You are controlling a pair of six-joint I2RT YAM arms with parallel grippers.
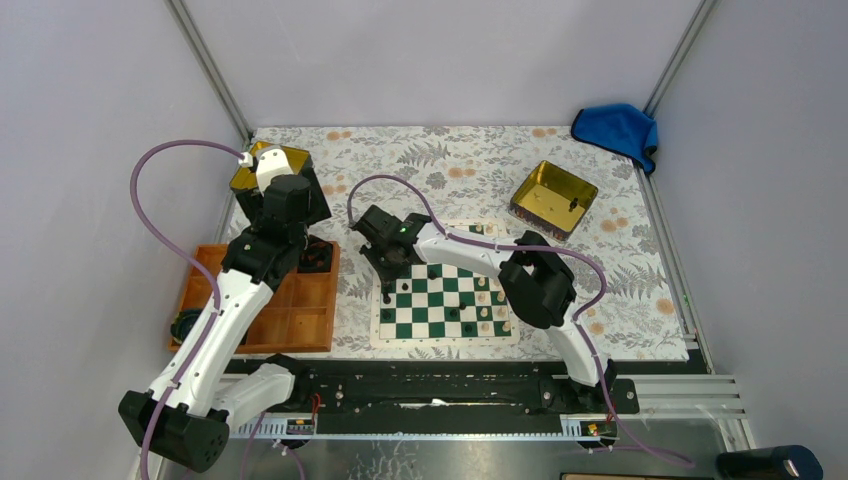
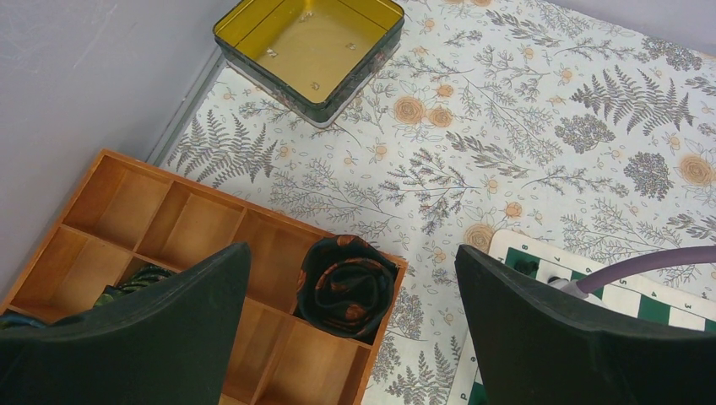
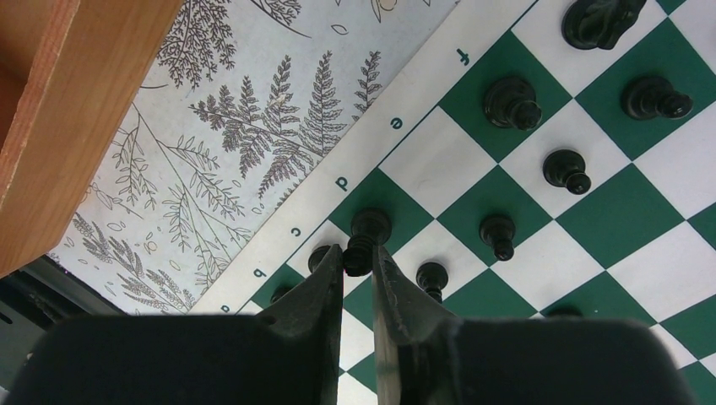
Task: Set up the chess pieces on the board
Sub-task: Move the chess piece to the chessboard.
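The board (image 3: 371, 152) of green and white checks lies mid-table (image 1: 385, 335). My right gripper (image 3: 358, 253) is shut on the head of a black chess piece (image 3: 370, 226), whose base rests on the green d square at the board's edge. Several more black chess pieces (image 3: 511, 101) stand on the squares beyond it, a pawn (image 3: 498, 232) just to its right. From above, the right gripper (image 1: 388, 280) sits over the board's left side. My left gripper (image 2: 350, 253) hangs open and empty above the wooden tray, by the back-left tin (image 1: 275, 165).
An orange compartmented tray (image 2: 169, 219) lies left of the board (image 1: 300, 320), with a rolled dark cloth (image 2: 348, 283) in one cell. One gold tin (image 2: 308, 42) sits at back left, another (image 1: 553, 198) at back right. A blue cloth (image 1: 615, 128) lies in the far corner.
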